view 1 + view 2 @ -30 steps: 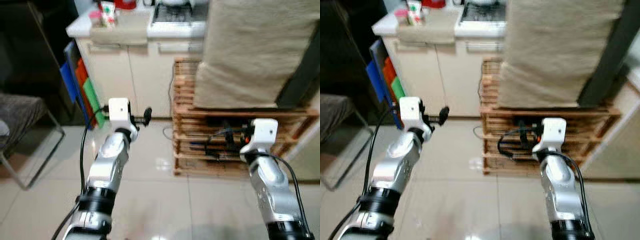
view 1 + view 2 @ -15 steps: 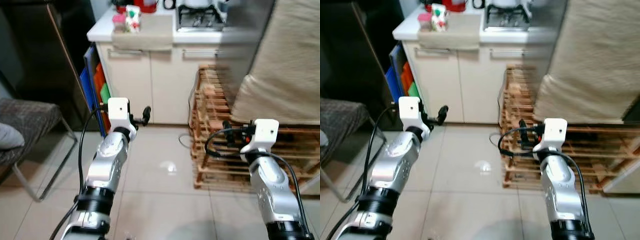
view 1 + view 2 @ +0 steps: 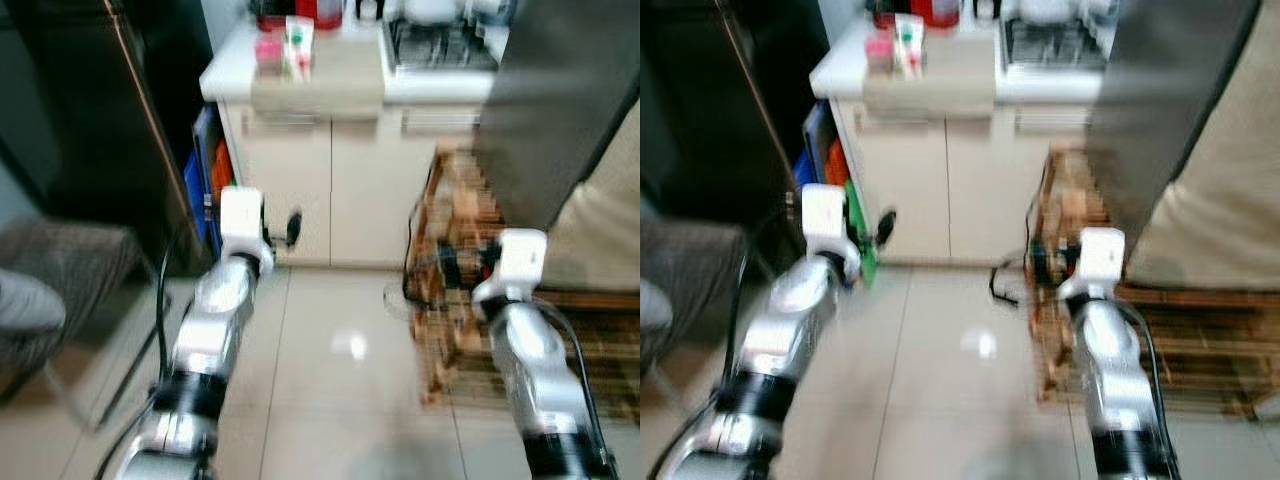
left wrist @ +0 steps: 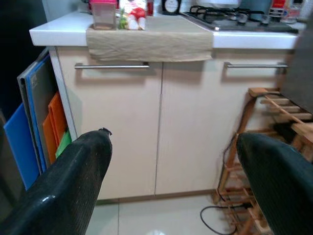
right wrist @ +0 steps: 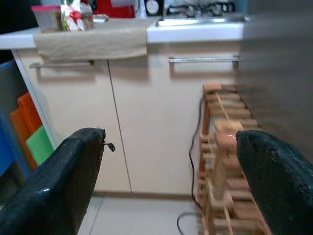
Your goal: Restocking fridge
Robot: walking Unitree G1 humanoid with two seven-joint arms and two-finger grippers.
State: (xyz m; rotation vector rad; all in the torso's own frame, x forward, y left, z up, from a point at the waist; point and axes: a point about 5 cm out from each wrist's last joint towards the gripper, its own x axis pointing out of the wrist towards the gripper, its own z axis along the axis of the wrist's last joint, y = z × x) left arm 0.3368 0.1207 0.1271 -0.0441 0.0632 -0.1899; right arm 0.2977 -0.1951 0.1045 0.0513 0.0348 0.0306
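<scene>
Fridge door (image 3: 560,110) at right; left gripper (image 4: 166,191) and right gripper (image 5: 168,188) raised before cream cabinets (image 3: 330,190), fingers spread, empty.

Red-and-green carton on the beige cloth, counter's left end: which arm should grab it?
Left, probably. The red-and-green carton stands on the white counter roughly in line with the left gripper; the right gripper sits further over, by the wooden rack. Both are open and empty.

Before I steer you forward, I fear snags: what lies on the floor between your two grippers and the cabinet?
Left eye view: bare tile between left gripper and cabinet; black cable by wooden rack near right gripper.
</scene>
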